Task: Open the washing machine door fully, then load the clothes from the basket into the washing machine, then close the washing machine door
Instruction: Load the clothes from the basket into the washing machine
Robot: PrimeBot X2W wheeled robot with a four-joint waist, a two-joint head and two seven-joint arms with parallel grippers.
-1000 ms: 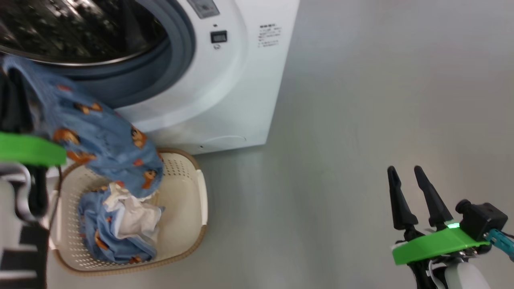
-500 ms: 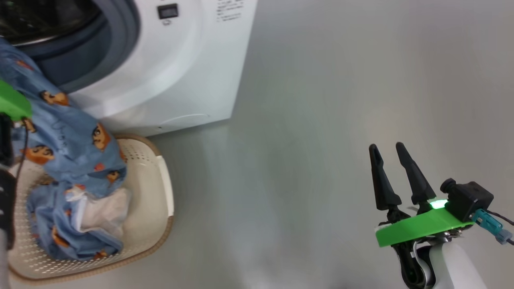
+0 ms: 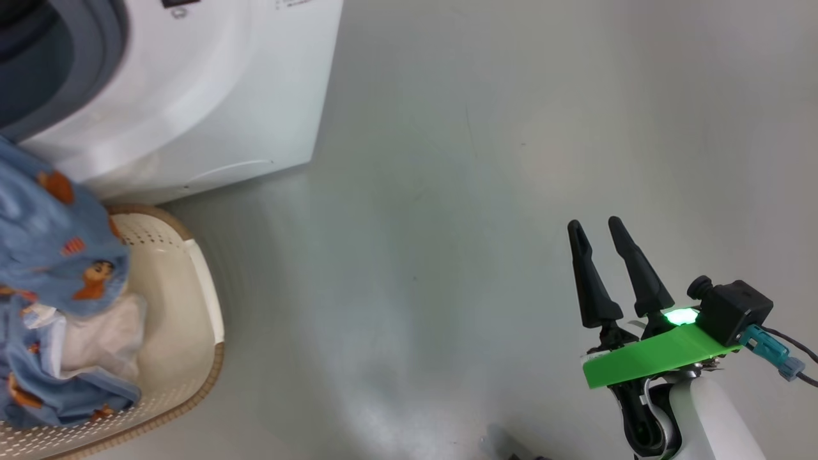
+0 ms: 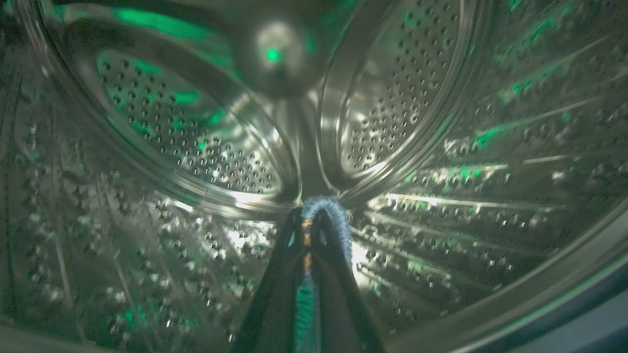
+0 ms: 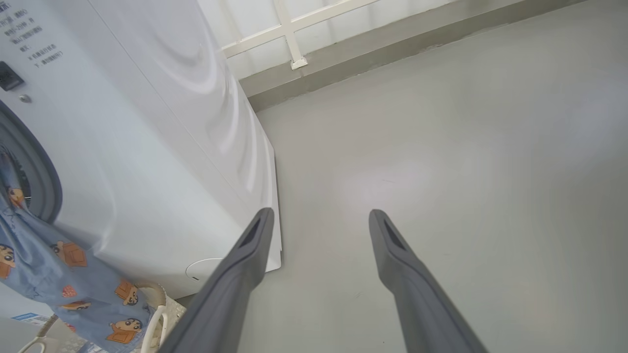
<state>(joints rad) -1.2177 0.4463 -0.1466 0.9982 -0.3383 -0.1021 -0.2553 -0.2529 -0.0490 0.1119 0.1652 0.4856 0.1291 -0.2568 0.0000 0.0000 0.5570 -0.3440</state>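
Note:
The white washing machine [image 3: 192, 96] stands at the upper left; its door is out of view. In the left wrist view my left gripper [image 4: 310, 220] is inside the steel drum [image 4: 196, 147], shut on a fold of light blue fabric [image 4: 333, 215]. That blue printed garment [image 3: 51, 255] hangs from the opening down over the cream basket [image 3: 198, 306]. More blue and cream-white clothes [image 3: 70, 370] lie in the basket. My right gripper [image 3: 594, 222] hovers open over the bare floor at the lower right, holding nothing. In the right wrist view the right gripper [image 5: 320, 212] points past the washing machine's [image 5: 147, 147] corner, with the garment [image 5: 44, 274] at the left.
Grey floor [image 3: 447, 191] stretches to the right of the machine and basket. In the right wrist view a grey wall base with a white rail [image 5: 294, 49] runs behind the machine.
The head camera has swung right, so machine and basket slid to the picture's left edge. The hanging garment's lower end still hangs over the basket. The right gripper stays open.

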